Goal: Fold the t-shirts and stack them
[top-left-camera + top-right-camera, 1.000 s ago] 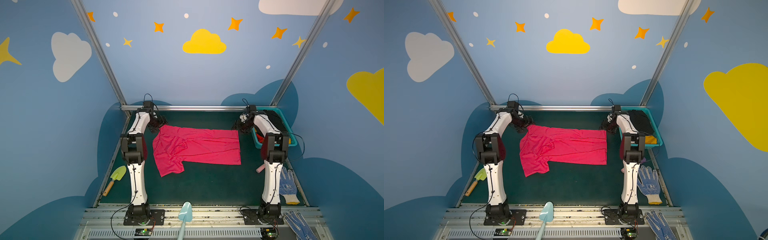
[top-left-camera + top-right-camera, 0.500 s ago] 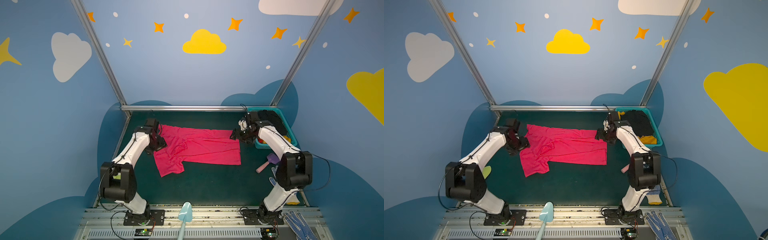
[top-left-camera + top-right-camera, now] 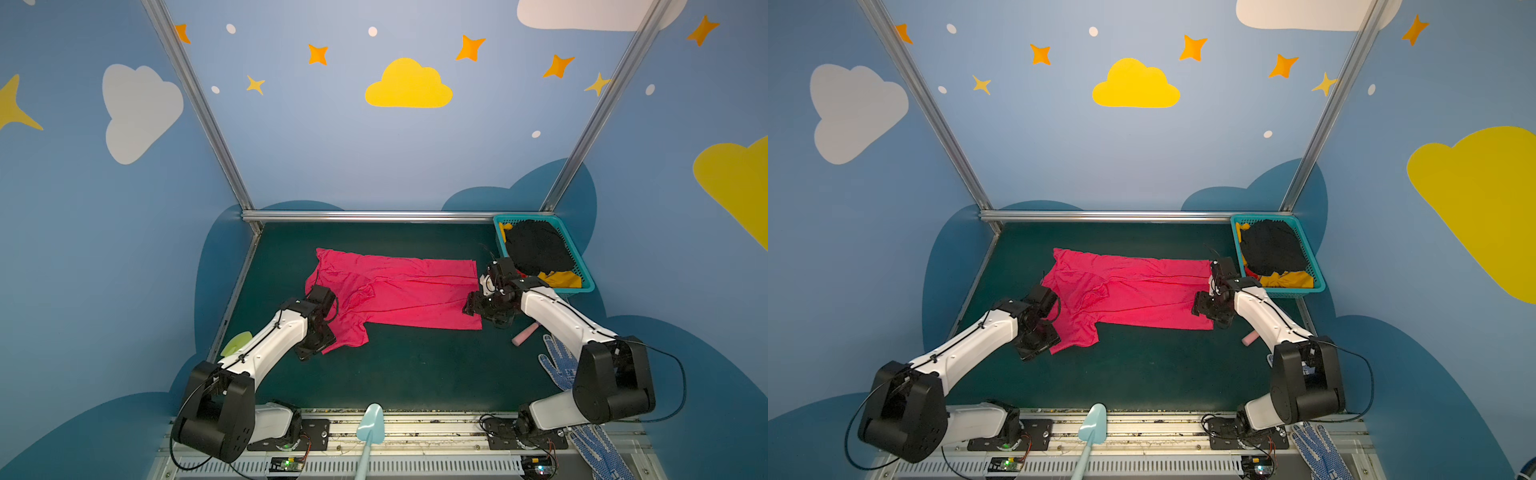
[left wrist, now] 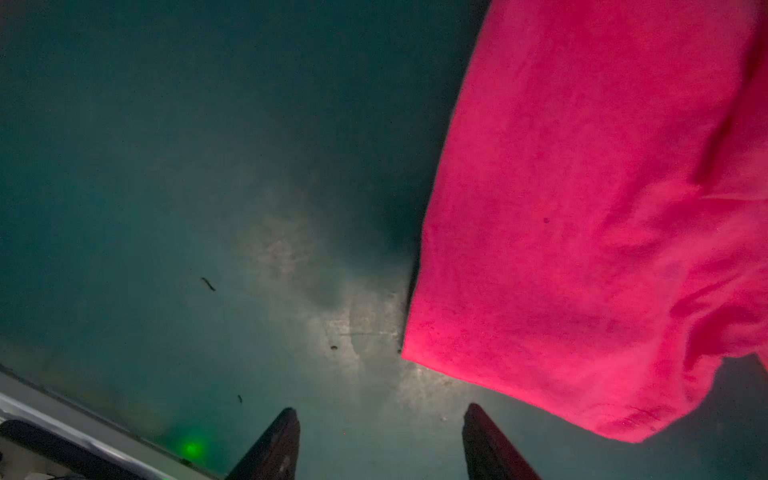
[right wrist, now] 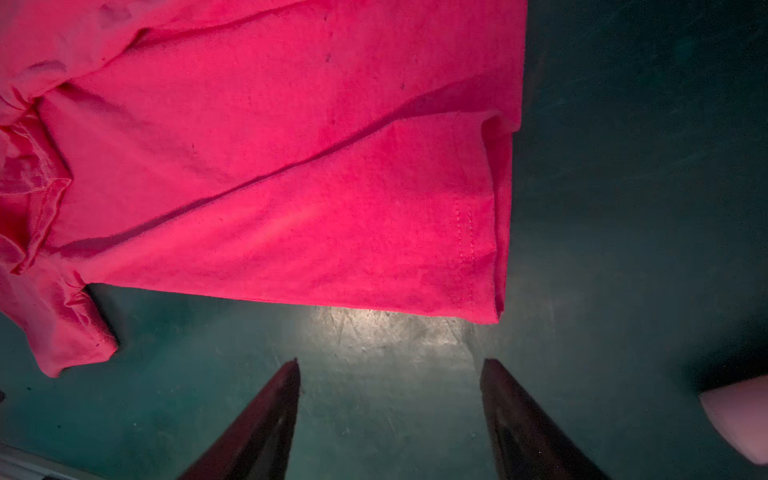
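Roughly centre on the green table (image 3: 415, 374): pink-red t-shirt (image 3: 399, 291), spread flat, creased, one sleeve toward the near-left. Teal basket (image 3: 525, 217) at far-right corner, holding black t-shirt (image 3: 536, 247) over mustard-yellow t-shirt (image 3: 561, 279). Left gripper (image 4: 380, 409) just off the sleeve hem, fingers apart, bare table between them. Right gripper (image 5: 390, 361) just short of the shirt's near-right hem corner, fingers apart, nothing held.

a robot lab booth: blue walls (image 3: 332, 166) painted with clouds (image 3: 408, 85) and stars (image 3: 318, 54), metal frame posts (image 3: 197, 104), two arms (image 3: 270, 345) bolted by a green tabletop (image 3: 415, 374).
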Motion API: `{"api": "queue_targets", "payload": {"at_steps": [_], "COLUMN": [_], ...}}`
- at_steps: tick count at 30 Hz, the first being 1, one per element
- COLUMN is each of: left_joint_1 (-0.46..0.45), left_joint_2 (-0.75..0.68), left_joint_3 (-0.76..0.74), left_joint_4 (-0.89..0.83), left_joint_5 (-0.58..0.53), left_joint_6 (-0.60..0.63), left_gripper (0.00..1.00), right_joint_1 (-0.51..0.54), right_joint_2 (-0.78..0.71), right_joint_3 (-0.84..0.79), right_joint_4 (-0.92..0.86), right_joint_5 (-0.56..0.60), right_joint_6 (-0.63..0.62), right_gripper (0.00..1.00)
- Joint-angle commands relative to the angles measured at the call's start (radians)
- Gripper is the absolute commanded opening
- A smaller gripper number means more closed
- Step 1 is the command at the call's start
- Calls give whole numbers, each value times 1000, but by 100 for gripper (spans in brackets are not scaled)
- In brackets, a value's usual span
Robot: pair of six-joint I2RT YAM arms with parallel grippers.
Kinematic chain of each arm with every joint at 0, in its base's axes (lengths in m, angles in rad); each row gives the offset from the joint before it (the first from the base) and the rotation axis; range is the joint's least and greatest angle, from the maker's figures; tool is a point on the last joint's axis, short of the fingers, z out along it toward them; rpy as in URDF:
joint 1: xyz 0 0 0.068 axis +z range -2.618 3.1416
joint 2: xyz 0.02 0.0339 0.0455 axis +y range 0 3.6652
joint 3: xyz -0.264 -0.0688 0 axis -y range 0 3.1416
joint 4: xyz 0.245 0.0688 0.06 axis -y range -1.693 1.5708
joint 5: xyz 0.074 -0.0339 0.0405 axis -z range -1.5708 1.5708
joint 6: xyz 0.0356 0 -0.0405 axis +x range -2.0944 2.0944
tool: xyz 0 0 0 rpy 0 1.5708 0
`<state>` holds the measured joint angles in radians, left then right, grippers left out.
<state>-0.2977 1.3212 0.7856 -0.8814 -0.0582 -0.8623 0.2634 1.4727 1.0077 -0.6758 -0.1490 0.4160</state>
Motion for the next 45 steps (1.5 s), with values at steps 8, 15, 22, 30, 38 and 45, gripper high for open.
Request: {"api": "queue_targets", "payload": {"at_steps": [8, 15, 22, 30, 38, 45], "left_joint_1": [-6, -6, -8, -8, -9, -9], "left_joint_2": [48, 120, 163, 162, 103, 76], "left_joint_3": [-45, -64, -70, -46, -14, 6], "left_joint_4": [153, 212, 219, 216, 178, 156], "left_joint_5": [5, 42, 35, 47, 49, 47], "left_joint_6": [-71, -72, -78, -72, -55, -47], "left_gripper": [60, 55, 40, 14, 6, 5], "right_joint_1": [-6, -17, -34, -47, -57, -65], "right_joint_2": [-38, -31, -43, -19, 49, 128], "right_joint_3": [-13, -28, -51, -84, -100, -106], "right_joint_4": [27, 36, 41, 36, 31, 74], "right_joint_5": [11, 9, 14, 41, 78, 83], "right_joint_6": [24, 27, 31, 47, 73, 78], "right_gripper": [70, 70, 70, 72, 73, 63]}}
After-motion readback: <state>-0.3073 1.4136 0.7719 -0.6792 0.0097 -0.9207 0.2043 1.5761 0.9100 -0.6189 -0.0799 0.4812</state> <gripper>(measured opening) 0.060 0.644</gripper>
